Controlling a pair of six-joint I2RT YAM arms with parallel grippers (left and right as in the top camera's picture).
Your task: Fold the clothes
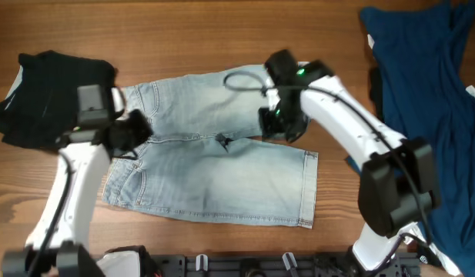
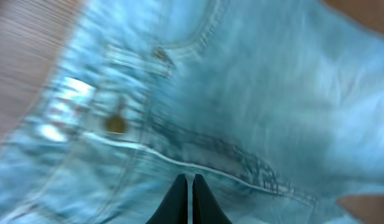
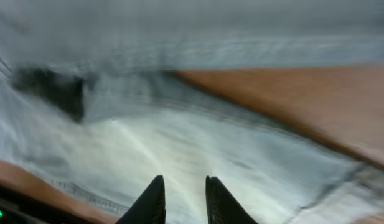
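Note:
The light-blue denim shorts [image 1: 214, 165] lie spread flat in the middle of the table, waistband to the left and hemmed legs to the right. My left gripper [image 1: 133, 132] hovers over the waistband end; in the left wrist view its fingers [image 2: 192, 186] are shut above the fly seam and brass button [image 2: 115, 124], holding nothing. My right gripper [image 1: 282, 123] is over the upper leg near the crotch; its fingers [image 3: 184, 190] are a little apart above the pale denim [image 3: 198, 149], empty. A black garment [image 1: 48, 96] lies at the far left. A navy garment [image 1: 433, 100] lies at the right.
The wooden table [image 1: 222, 38] shows around the clothes. A dark rail with clips [image 1: 245, 265] runs along the front edge. Bare wood [image 3: 291, 99] shows between the two shorts legs in the right wrist view.

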